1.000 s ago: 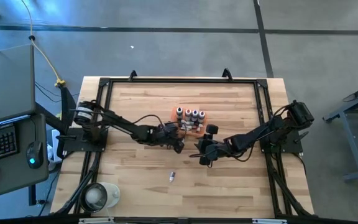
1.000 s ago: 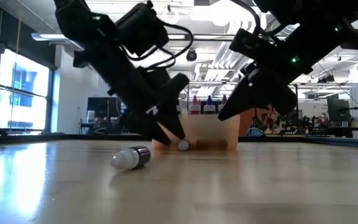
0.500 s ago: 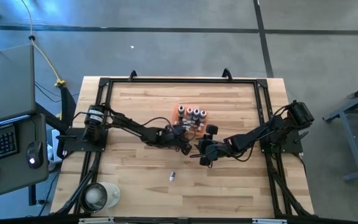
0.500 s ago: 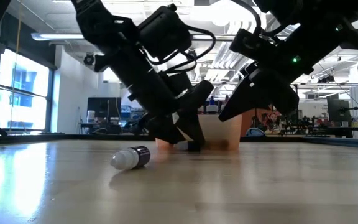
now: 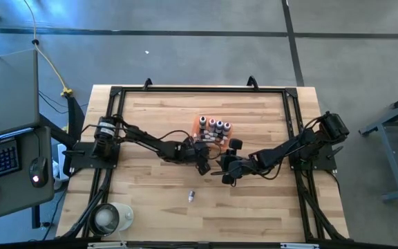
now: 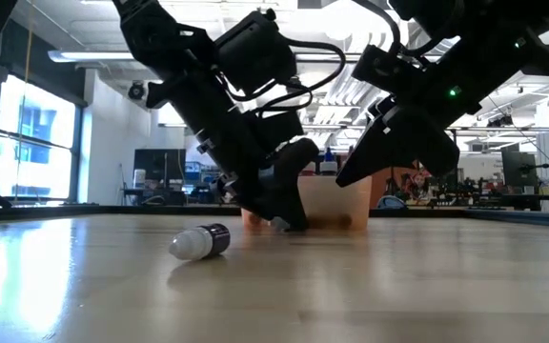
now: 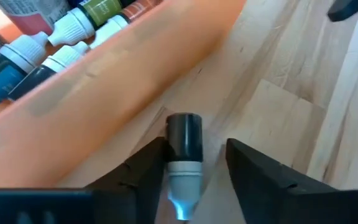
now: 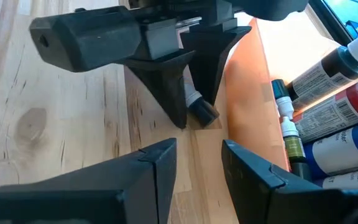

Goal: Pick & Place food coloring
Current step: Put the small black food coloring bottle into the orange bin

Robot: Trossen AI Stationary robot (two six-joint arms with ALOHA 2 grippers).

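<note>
Left wrist view: the left tool (image 7: pixel 194 171) is spread around a white-capped food coloring bottle (image 7: pixel 183 155) lying flat on the surface, just beside the orange tray (image 7: pixel 123 74). Its long axis runs along the fingers, cap away from the tray. The right tool (image 8: pixel 197 165), also spread, hovers near.

The tray (image 7: pixel 135 62) is orange, on a pale, wood-grained table (image 5: pixel 150 114). The bottle (image 7: pixel 183 155) between the black fingers (image 7: pixel 253 168) has a dark body and a whitish cap.
</note>
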